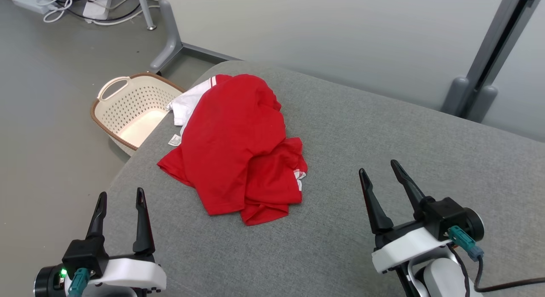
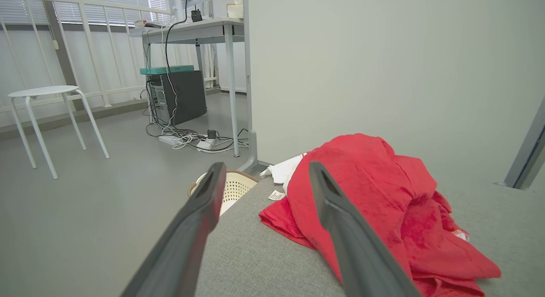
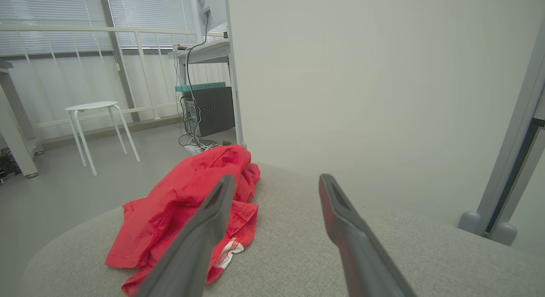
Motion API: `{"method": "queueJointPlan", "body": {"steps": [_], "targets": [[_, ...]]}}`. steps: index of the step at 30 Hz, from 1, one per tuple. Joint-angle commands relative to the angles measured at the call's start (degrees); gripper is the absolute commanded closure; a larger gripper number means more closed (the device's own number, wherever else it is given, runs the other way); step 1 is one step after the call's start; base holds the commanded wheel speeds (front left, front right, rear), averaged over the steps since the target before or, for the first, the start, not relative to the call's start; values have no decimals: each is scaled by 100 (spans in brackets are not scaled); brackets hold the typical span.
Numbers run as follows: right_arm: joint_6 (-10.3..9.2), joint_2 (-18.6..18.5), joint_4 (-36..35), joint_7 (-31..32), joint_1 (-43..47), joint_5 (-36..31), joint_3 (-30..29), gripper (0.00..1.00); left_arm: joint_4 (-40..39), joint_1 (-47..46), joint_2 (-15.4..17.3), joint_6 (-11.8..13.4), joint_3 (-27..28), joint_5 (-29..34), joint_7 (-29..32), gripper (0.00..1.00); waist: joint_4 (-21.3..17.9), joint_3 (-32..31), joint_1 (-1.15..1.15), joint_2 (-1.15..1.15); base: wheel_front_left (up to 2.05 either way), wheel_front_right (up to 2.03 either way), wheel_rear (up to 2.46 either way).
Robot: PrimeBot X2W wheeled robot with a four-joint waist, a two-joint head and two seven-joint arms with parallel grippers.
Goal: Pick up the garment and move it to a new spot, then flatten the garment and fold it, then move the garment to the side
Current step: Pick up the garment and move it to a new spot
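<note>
Premises: an office or lab workroom, not a home. Evidence: a pale desk [image 2: 200,26] with a black computer tower [image 2: 183,96] beneath it. Power strips and loose cables [image 2: 191,141] lie on the bare grey floor [image 2: 85,211]. Freestanding partition panels [image 1: 340,33] stand on grey metal feet [image 1: 168,45]. Slatted blinds [image 3: 51,15] cover the windows, and a plain white stool [image 3: 91,107] stands near them.
</note>
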Motion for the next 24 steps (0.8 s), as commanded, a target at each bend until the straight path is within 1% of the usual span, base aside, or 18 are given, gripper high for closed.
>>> {"method": "queueJointPlan", "body": {"steps": [1, 5, 9, 16, 21, 24], "targets": [[-2, -21, 51, -32, -100, 64, 70, 0, -24, 83, 17, 59, 41, 65, -10, 0, 62, 75, 0, 0, 0, 0, 0], [-2, -24, 165, -32, -201, 118, 209, 0, -57, 69, 15, 114, 64, 13, -10, 0, 80, 103, 0, 0, 0, 0, 0], [-2, -22, 216, -26, -250, 145, 250, 0, -108, 73, 17, 96, 57, 64, -10, 0, 75, 82, 0, 0, 0, 0, 0], [-2, -22, 178, -26, -102, 106, 86, 0, -190, -6, 16, 23, 149, 123, -10, 0, 24, 30, 0, 0, 0, 0, 0], [-2, -23, 73, -24, 51, -12, -200, 0, -199, -158, 16, -187, 180, 157, -10, 0, -7, 104, 0, 0, 0, 0, 0], [-2, -24, -26, -23, 135, -126, -395, 0, -100, -314, 26, -355, 187, 204, -8, 0, -48, 190, 0, 0, 0, 0, 0]]}}
